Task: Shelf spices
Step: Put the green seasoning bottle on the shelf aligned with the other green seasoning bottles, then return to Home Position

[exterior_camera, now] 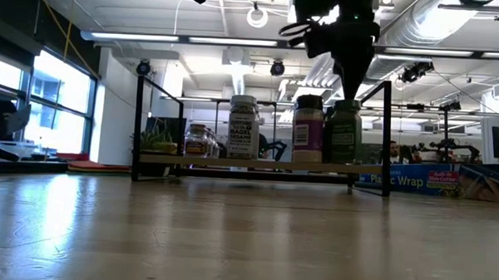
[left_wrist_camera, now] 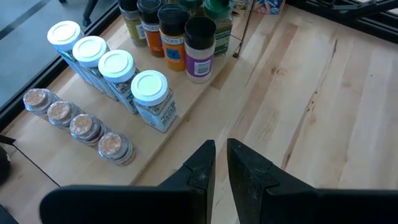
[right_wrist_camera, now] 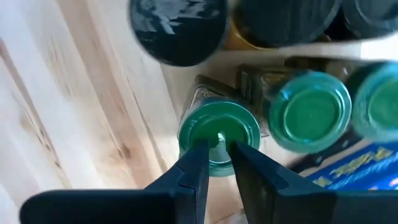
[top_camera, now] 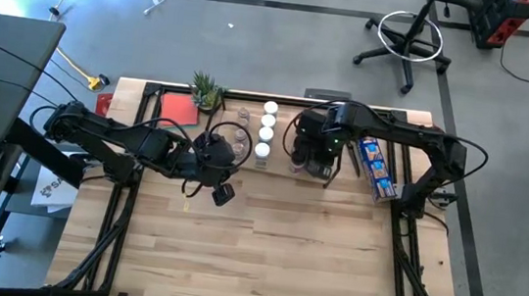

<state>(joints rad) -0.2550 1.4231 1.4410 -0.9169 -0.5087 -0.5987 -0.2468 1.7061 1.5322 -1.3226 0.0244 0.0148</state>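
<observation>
Right tool (right_wrist_camera: 219, 160) over green-lidded jar (right_wrist_camera: 219, 132) at shelf (left_wrist_camera: 205, 92) edge

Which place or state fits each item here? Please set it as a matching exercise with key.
Items:
1. four white-lidded spice jars
2. green-lidded spice jar
3. left gripper
4. long blue printed box

Places or states:
A. shut and empty above bare tabletop, beside the light-wood shelf
B. lying on the table beyond the shelf's end, under the right arm
C. directly below the tips of the right gripper
D. standing in a row on the shelf

Pairs: 1-D, 2-C, 3-A, 4-B
</observation>
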